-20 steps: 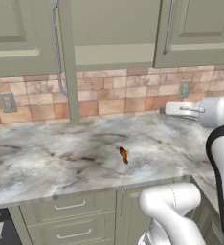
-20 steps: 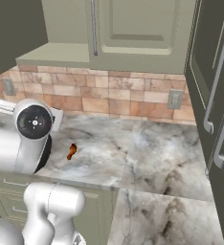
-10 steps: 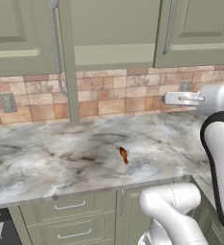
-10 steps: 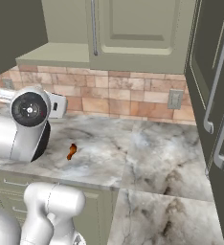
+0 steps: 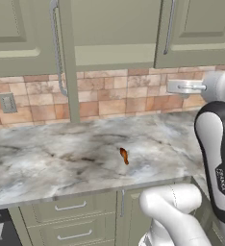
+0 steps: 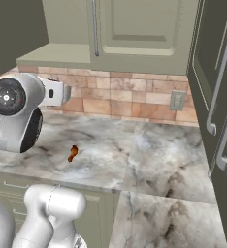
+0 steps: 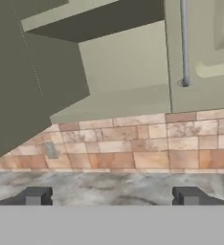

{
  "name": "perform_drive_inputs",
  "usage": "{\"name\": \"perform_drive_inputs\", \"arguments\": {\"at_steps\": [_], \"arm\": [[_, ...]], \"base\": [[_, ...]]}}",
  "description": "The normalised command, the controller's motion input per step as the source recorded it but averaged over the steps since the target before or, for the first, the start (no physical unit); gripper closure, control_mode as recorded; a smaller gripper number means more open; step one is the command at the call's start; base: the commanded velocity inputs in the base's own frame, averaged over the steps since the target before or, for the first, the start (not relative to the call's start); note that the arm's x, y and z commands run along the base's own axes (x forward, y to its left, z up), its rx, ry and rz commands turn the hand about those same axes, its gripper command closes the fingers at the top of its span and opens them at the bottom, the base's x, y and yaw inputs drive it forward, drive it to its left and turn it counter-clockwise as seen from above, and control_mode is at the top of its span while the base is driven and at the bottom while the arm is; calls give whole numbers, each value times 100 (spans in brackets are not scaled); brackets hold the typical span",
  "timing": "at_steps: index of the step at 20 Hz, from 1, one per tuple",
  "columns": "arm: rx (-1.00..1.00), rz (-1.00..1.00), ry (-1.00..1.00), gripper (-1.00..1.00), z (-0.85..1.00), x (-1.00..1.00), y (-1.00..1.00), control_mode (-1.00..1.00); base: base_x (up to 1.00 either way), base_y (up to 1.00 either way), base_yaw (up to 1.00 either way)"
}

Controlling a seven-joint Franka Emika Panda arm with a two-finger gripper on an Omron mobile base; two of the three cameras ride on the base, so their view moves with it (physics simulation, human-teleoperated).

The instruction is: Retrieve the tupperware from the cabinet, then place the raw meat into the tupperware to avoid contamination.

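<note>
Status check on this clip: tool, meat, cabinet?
Tool open, empty, facing cabinet. Cabinet door open; tupperware not seen inside. Raw meat alone on counter.

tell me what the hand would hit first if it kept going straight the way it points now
Most likely the tiled backsplash under the cabinet. The hand is open, holds nothing, and points level over the counter at the wall. Nothing shows between, though depth is hard to judge.

I see a glossy marble counter [image 5: 61, 158], matt green painted cabinet [image 5: 114, 33], metal handles [image 5: 169, 29], brick-like tiles [image 5: 109, 93].
</note>
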Motion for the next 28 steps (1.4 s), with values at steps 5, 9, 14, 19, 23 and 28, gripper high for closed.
{"name": "perform_drive_inputs", "arguments": {"at_steps": [5, 9, 14, 19, 23, 28], "arm": [[-7, -12, -11, -100, 28, 3, -16, -100], [-4, -11, -11, -100, 26, 15, -14, -100], [-3, -10, -8, -100, 28, 23, -12, -100], [0, -11, -5, -100, 36, 23, -18, -100], [0, -10, 0, -100, 34, 21, -27, -100], [3, -3, 0, -100, 34, 22, -33, -100]], "base": [[0, 0, 0], [0, 0, 0], [0, 0, 0], [0, 0, 0], [0, 0, 0], [0, 0, 0]]}}
